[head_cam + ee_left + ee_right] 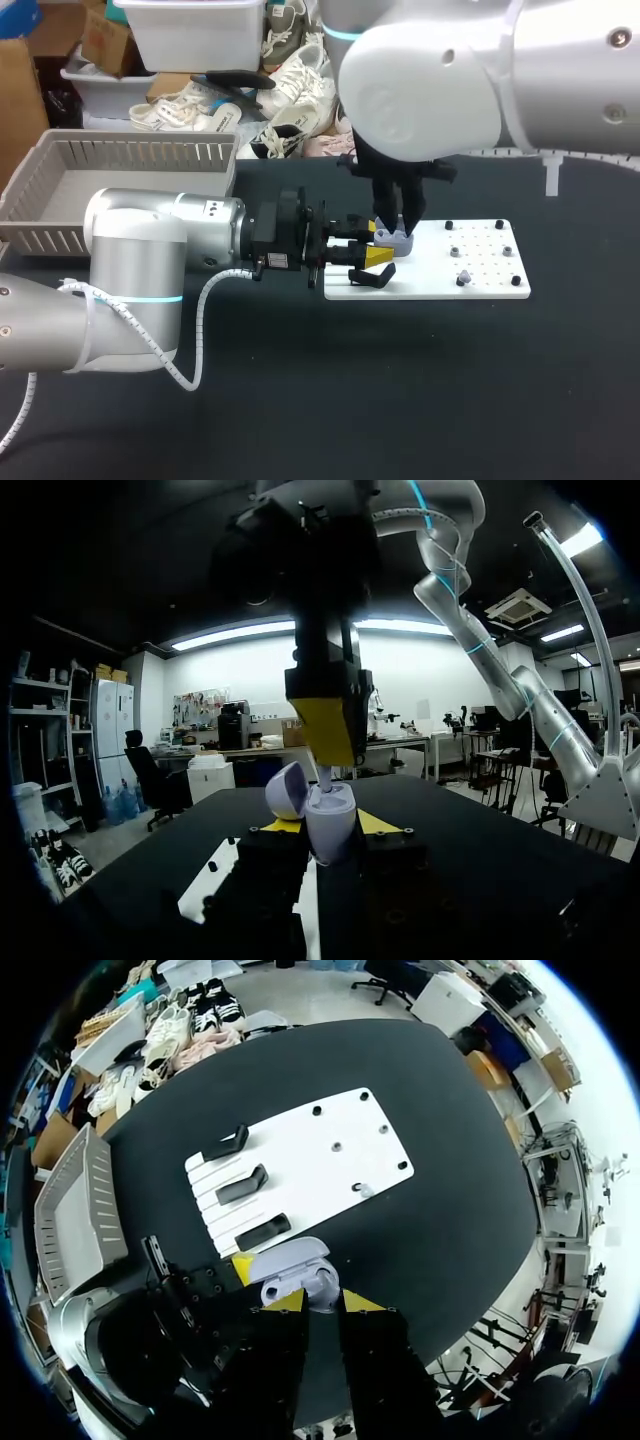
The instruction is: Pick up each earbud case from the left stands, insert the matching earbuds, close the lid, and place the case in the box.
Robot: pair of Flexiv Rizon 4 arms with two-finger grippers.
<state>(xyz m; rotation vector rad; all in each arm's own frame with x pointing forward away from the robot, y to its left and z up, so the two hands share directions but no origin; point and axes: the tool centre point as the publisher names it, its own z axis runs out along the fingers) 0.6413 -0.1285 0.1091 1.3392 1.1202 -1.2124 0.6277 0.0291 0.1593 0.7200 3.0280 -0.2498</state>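
Black tabletop point(300, 400); grey box point(60, 190) far left. Left pincer point(380, 245) clamped on lavender case point(330, 825), mouth up, lid swung open, short axis seemingly finger to finger. Right pincer point(322, 1302) directly above, pinching earbud point(325, 775) at the socket. Advice: lower straight, stem first; release only once seated.

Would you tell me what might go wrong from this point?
1. The right claw holds the earbud at the mouth of the open case; slightly off its slot, it may jam or tip out.
2. The raised lid stands close beside that claw and could be knocked as it lifts away.
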